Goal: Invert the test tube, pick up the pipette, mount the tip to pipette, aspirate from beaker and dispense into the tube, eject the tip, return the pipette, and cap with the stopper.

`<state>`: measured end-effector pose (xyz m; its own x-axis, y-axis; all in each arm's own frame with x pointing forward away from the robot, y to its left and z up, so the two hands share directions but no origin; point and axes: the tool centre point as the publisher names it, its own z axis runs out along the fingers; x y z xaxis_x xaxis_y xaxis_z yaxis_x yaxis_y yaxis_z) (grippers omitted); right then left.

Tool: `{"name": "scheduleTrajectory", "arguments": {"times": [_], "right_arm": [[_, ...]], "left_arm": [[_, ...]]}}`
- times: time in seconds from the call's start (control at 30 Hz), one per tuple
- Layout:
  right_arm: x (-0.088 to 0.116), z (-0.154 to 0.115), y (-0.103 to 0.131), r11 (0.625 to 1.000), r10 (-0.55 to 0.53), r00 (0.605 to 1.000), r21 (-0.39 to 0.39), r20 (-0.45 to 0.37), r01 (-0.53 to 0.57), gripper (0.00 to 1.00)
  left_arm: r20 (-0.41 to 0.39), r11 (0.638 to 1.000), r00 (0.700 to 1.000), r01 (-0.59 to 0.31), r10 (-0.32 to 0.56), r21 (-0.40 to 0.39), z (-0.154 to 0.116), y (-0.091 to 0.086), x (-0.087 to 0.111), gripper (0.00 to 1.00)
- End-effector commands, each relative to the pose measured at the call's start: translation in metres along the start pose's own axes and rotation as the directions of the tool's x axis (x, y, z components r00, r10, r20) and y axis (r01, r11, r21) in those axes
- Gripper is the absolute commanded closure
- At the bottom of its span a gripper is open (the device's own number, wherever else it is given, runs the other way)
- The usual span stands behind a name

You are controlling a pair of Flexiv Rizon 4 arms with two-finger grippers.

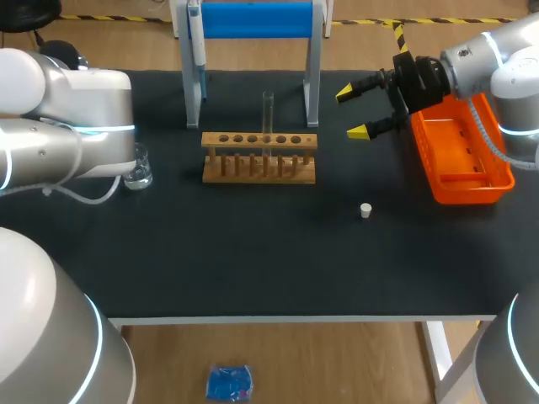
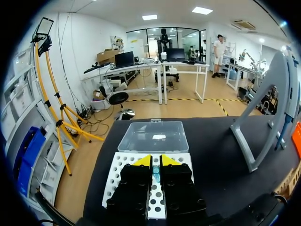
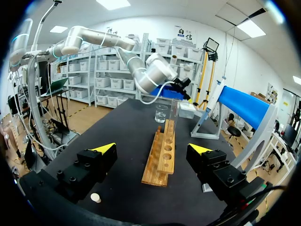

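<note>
Well left of the light wooden test-tube rack (image 1: 259,168), the left tool (image 2: 155,161) is hanging drawn narrow over the white perforated tip box (image 2: 123,174), holding a small clear item, while the clear glass test tube (image 1: 268,114) is standing in that rack and the right tool (image 1: 352,112), spread wide, is facing it from the rack's right, seemingly lining up a grasp.

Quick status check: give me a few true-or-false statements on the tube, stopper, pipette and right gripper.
The tube stands in the rack. True.
The stopper caps the tube. False: it lies on the table, apart from the rack.
The right gripper is open and empty. True.
The pipette is in the right gripper. False: it hangs on the stand.
</note>
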<state>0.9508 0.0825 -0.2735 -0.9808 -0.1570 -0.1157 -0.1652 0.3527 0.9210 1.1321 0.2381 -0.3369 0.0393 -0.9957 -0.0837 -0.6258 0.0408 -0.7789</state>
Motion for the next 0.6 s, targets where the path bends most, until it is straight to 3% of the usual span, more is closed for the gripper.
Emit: {"name": "scheduleTrajectory", "arguments": {"times": [0.03, 0.3, 0.6], "right_arm": [[0.0, -0.001, 0.0, 1.0, 0.001, 1.0, 0.002, -0.001, -0.001, 0.0], [0.0, -0.001, 0.0, 1.0, 0.001, 1.0, 0.002, -0.001, -0.001, 0.0], [0.0, -0.001, 0.0, 1.0, 0.001, 1.0, 0.002, -0.001, -0.001, 0.0]], "left_arm": [[0.001, 1.0, 1.0, -0.003, 0.003, 0.004, -0.013, -0.006, -0.001, 1.0], [0.01, 0.999, 1.0, -0.02, 0.019, 0.037, -0.032, -0.02, 0.0, 1.0], [-0.094, 0.985, 0.982, -0.154, 0.162, 0.081, -0.095, -0.03, 0.014, 1.0]]}}
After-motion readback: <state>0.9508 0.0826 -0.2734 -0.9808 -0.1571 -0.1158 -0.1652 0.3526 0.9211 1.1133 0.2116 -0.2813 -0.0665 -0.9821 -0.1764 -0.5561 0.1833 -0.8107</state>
